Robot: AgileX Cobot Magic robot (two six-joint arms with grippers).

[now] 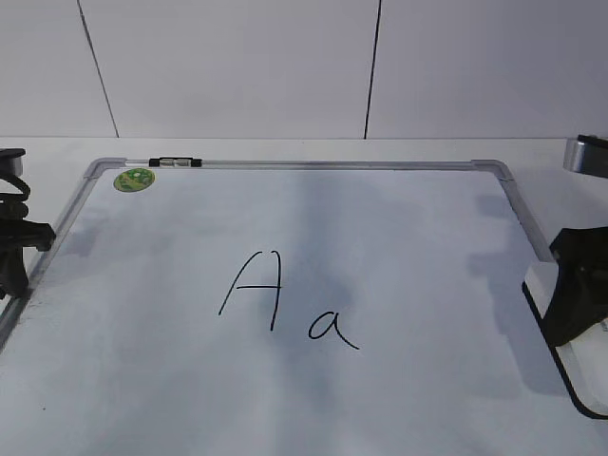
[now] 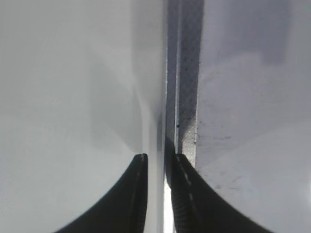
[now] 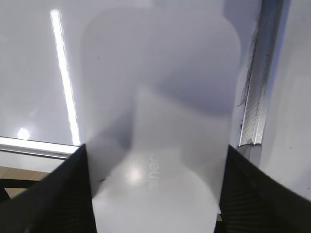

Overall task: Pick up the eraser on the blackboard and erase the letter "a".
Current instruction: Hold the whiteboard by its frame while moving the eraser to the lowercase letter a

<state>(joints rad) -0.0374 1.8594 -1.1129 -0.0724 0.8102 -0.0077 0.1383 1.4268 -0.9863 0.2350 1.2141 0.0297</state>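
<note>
My right hand (image 3: pixel 154 194) is set around the eraser (image 3: pixel 160 131): in the right wrist view its two dark fingers (image 3: pixel 53 199) stand one on each long side of the white block, pressed to its edges, so it is clamped on the eraser. Small grey lettering shows on the block's top near the lower middle. Just beside the eraser, on its right in that view, runs the silver-grey frame of the blackboard (image 3: pixel 255 97), and the eraser lies over the white writing surface.

In the exterior view my right hand (image 1: pixel 578 299) sits at the far right edge, low over the eraser (image 1: pixel 570 351), whose white body and dark underside show below it, at the blackboard's (image 1: pixel 313 165) right rim.

My left hand (image 2: pixel 155 194) is at the opposite side. In the left wrist view its two dark fingers (image 2: pixel 194 204) stand close together with only a thin slit between them and nothing in it; the board's frame runs straight ahead of them. In the exterior view it (image 1: pixel 14 256) rests at the left rim.

Between my hands, well apart from both, the letter "a" (image 1: pixel 332 328) stands in thin black marker near the board's middle, just right of a taller capital "A" (image 1: pixel 255 288). A round green sticker (image 1: pixel 134 179) sits in the far left corner, near a small dark clip (image 1: pixel 177 162) on the top frame. The board lies flat on the white table (image 1: pixel 285 147).
</note>
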